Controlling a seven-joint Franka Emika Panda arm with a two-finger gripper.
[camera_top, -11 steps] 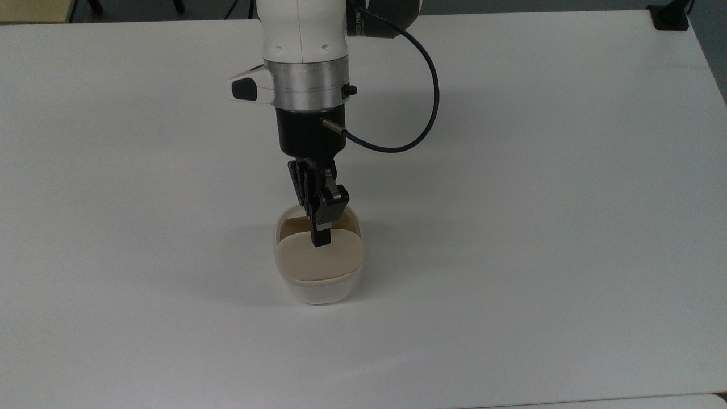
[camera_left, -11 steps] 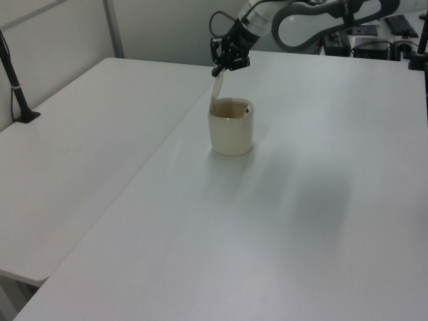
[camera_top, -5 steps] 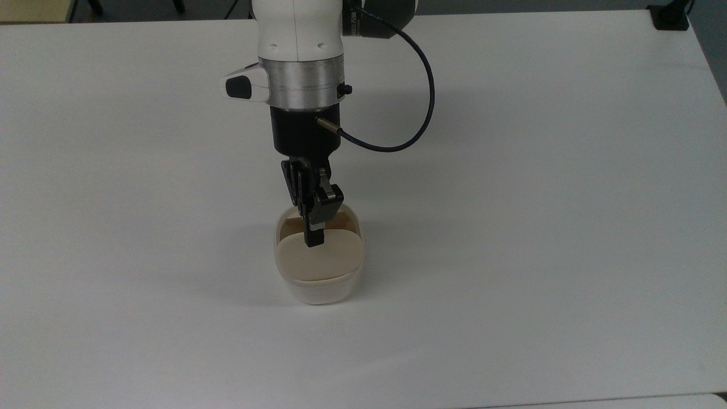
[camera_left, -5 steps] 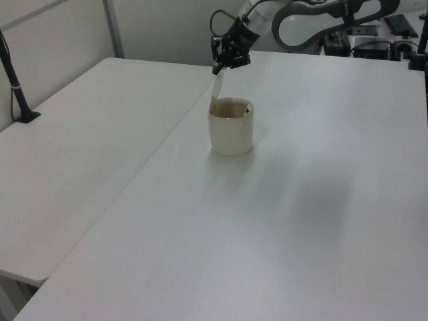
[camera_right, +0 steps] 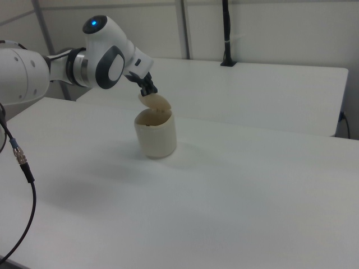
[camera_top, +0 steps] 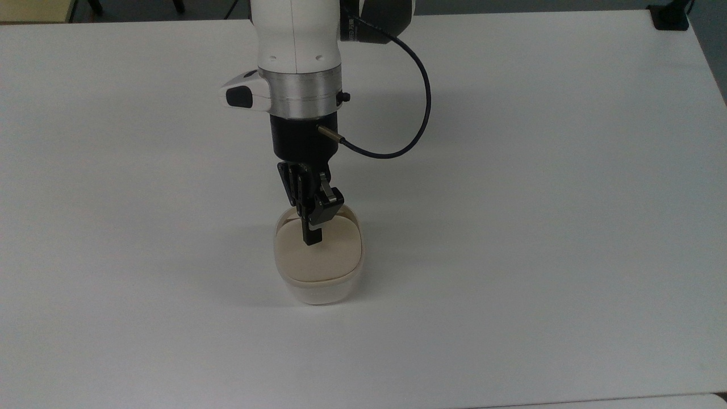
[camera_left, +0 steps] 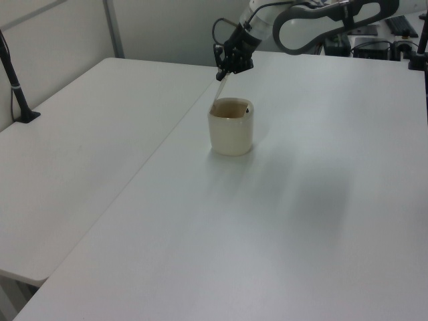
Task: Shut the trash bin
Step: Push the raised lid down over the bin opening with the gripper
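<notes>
Since the earlier frames the lid (camera_top: 318, 253) has swung further over the mouth of the bin (camera_top: 319, 287): in the top view the gap at its 12 o'clock edge has shrunk to a thin sliver, and the gripper (camera_top: 311, 238) has shifted slightly toward the top view's left. Its black fingers are pressed together against the lid's outer face near its upper edge, pushing it. The bin stands on the white table (camera_top: 539, 199) a little below the middle of the top view, at 6 o'clock from the arm's wrist. A black cable (camera_top: 417, 102) loops from the wrist toward 3 o'clock.

From the left view, the bin (camera_left: 231, 130) sits on the table (camera_left: 301, 221), with the lid (camera_left: 218, 93) rising steeply from its rim at about 11 o'clock. The gripper (camera_left: 222, 75) pushes the lid's top end.

From the right view, the bin (camera_right: 157, 134) is open, the lid (camera_right: 155, 103) tilted above its mouth, hinged at the far rim. The gripper (camera_right: 149, 89) pushes against the lid near its raised edge at 11 o'clock.
</notes>
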